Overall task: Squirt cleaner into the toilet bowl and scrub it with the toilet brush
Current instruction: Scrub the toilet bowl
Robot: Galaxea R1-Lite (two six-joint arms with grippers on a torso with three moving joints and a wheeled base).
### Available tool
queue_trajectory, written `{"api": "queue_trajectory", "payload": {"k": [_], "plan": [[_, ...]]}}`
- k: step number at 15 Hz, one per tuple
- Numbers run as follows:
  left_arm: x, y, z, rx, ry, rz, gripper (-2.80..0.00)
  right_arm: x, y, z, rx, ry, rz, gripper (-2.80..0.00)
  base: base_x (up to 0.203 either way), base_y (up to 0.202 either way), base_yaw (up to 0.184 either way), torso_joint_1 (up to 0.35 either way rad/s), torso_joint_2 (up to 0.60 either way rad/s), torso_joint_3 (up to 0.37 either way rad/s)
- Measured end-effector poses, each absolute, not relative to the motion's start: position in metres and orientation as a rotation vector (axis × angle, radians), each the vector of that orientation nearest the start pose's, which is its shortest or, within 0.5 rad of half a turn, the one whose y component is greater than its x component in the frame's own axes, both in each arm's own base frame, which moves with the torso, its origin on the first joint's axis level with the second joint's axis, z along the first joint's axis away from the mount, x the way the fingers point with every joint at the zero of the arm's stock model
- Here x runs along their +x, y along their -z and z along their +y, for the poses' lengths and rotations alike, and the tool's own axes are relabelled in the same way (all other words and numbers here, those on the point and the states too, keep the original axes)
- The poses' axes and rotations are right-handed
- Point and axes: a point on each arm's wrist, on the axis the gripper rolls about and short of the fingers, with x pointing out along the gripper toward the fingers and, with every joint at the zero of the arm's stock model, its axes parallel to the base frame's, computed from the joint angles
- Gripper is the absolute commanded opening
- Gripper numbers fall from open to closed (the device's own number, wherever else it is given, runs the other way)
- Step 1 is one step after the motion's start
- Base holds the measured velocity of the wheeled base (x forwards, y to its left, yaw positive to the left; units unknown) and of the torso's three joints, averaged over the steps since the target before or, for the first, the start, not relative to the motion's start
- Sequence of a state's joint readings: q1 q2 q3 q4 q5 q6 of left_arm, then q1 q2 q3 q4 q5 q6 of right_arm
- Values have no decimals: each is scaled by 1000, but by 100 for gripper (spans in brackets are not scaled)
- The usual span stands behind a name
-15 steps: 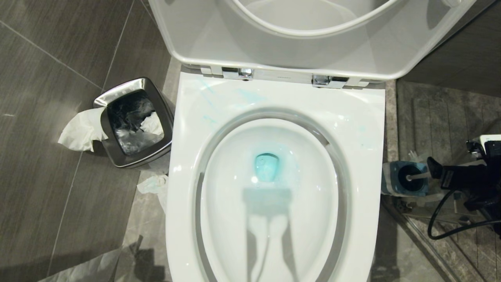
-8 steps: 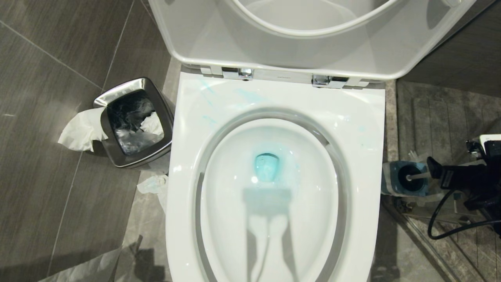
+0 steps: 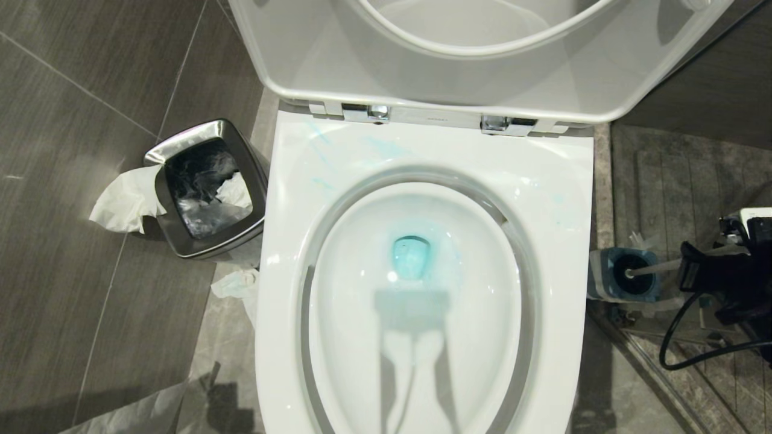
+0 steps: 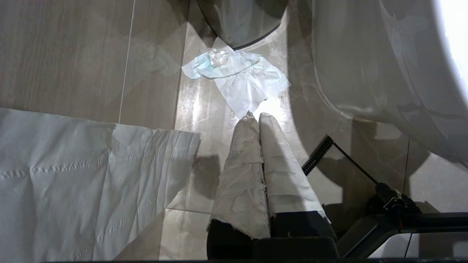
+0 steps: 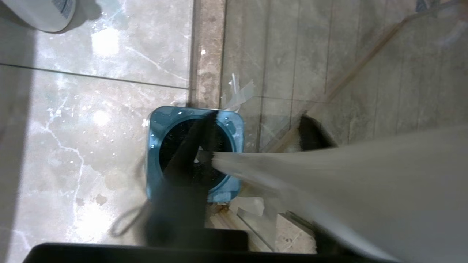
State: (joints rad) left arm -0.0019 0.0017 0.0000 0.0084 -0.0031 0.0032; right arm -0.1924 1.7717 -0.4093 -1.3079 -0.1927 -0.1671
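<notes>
Right gripper (image 3: pixel 684 265) is seen low at the right of the toilet bowl (image 3: pixel 561 199), its jaws drawn in around the upper handle of the toilet brush (image 3: pixel 654 268); firm contact is likely but cannot be confirmed. The brush's black bristle head is seated just ahead of the jaws in its square blue holder (image 5: pixel 155 153), which stands on the floor directly beneath the tool.

Handling, as judged: the handle is slim, stiff and smooth plastic, probably wet and therefore slippery. The brush is light, with most of the weight at the bristle end. A grip high on the handle gives reach into the bowl but invites swinging; a straight lift is called for so that the light holder is not dragged up with the head.

Blue-tinted water is seen at the bowl's drain, with faint blue streaks on the rim, so cleaner appears already applied. A pale bottle (image 5: pixel 44 12), presumably the cleaner, stands on the floor well beyond the holder; its label print cannot be read. No other writing is legible.

Left gripper (image 4: pixel 257 118) is parked low beside the bowl, wrapped fingers (image 4: pixel 243 171) pressed together, empty.
</notes>
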Motion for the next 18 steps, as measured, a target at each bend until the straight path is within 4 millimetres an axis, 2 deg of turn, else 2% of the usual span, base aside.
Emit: {"api": "queue_trajectory", "payload": {"k": [9,18], "plan": [[-23,-75,0,3,4,10,-280,252,-128,-53,-142,329,100,-280,0,0,0,0,0,0],[-23,-75,0,3,5,10,-280,231,-140,-48,-154,304,63,-280,0,0,0,0,0,0]]}}
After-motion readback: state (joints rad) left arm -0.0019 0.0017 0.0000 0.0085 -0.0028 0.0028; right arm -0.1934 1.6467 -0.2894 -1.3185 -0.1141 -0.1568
